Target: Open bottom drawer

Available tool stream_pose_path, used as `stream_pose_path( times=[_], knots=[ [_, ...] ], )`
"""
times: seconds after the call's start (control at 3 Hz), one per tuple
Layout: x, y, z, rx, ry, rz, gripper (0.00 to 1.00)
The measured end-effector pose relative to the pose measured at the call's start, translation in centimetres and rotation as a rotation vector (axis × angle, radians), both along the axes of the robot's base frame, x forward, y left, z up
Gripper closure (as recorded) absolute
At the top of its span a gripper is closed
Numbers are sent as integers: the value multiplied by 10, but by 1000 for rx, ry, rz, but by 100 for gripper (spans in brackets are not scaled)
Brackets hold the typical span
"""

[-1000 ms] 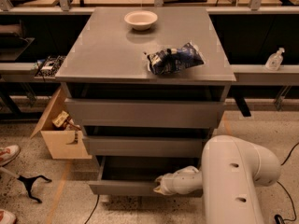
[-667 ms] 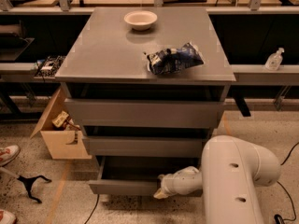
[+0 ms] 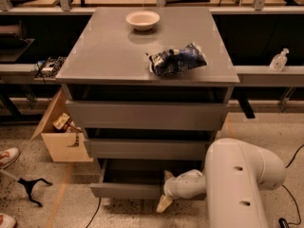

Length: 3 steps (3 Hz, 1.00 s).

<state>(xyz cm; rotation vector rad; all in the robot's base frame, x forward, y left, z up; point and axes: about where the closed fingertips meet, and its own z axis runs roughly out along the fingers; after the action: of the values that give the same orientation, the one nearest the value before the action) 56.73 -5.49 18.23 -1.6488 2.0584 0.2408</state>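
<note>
The bottom drawer [image 3: 126, 190] is the lowest and narrowest grey front of the cabinet. It stands pulled out a little, and its dark interior shows behind the front. My gripper [image 3: 166, 189] is at the right part of that front, with one tan finger [image 3: 167, 175] inside the drawer and the other [image 3: 163, 204] in front of the panel, wide open. My white arm [image 3: 237, 184] fills the lower right.
Two wider grey drawers, middle [image 3: 147, 148] and top [image 3: 147, 115], sit above. A white bowl [image 3: 142, 19] and a blue snack bag [image 3: 178, 59] lie on the cabinet top. An open cardboard box [image 3: 59, 137] stands at the left, and a shoe [image 3: 8, 156] is on the floor.
My gripper has opened wider at the bottom drawer's front. The drawer stays pulled out about as far as before.
</note>
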Motion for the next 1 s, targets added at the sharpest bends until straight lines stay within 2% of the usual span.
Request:
stream_pose_path(
  times=[0.33, 0.67, 1.0],
  knots=[
    [-6, -12, -13, -9, 41, -40, 3],
    [-13, -27, -19, -7, 62, -80, 26],
    [-29, -61, -15, -2, 70, -154, 48]
  ],
)
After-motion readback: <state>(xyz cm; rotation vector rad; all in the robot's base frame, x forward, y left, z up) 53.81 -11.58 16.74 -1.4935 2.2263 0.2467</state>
